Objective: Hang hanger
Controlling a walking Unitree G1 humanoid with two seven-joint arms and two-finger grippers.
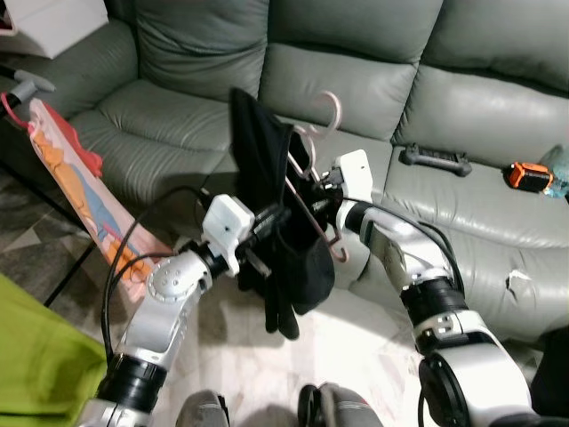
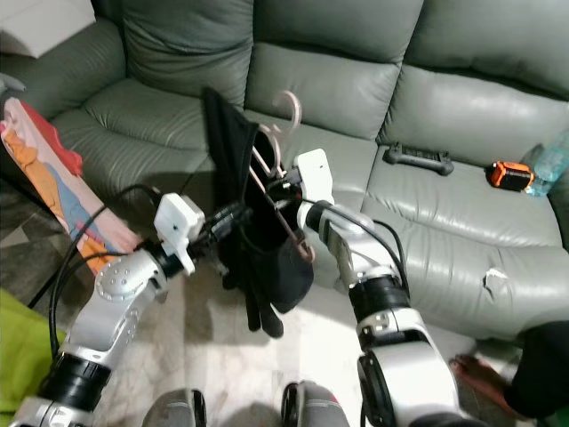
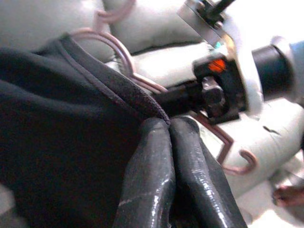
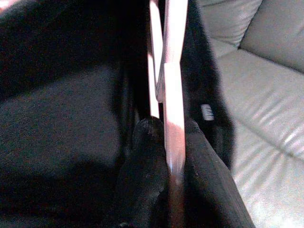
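Observation:
A pink hanger [image 1: 331, 111] with a black garment [image 1: 267, 169] draped over it is held up in front of a grey-green sofa [image 1: 356, 80]. My left gripper [image 1: 269, 220] is shut on the garment's edge; in the left wrist view its fingers [image 3: 152, 156] press together against the dark cloth [image 3: 57, 133]. On the other side, my right gripper [image 1: 317, 184] is shut on the hanger. The right wrist view has the pink bar [image 4: 173, 71] pinched between its fingertips [image 4: 147, 142]. The hook points up toward the sofa back, free of any rail.
A black handle-shaped object [image 1: 436, 158] and an orange-and-black item [image 1: 531, 175] lie on the sofa seat to the right. At the left hangs a pink patterned cloth [image 1: 80, 187], with a green cloth [image 1: 36, 356] below. A person's foot [image 2: 484, 374] rests at lower right.

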